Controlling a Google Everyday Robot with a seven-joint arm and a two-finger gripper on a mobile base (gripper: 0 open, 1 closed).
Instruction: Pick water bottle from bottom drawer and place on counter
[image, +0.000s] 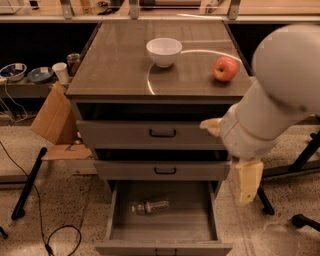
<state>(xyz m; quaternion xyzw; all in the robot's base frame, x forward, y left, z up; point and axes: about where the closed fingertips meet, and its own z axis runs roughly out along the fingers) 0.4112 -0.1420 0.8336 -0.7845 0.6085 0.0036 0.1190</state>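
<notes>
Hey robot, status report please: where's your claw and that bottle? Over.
Claw low at the right, beside the middle drawer. Bottle lying on its side in the open bottom drawer, untouched. Nothing over it.

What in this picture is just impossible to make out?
Camera view:
- Gripper, right of the middle drawer: its top is hidden behind the white arm.
- Water bottle in the bottom drawer: label too small to read.
- Bottom drawer's front: cut off by the picture's lower edge.
- Upper drawers: insides dark, shaded by the counter.
</notes>
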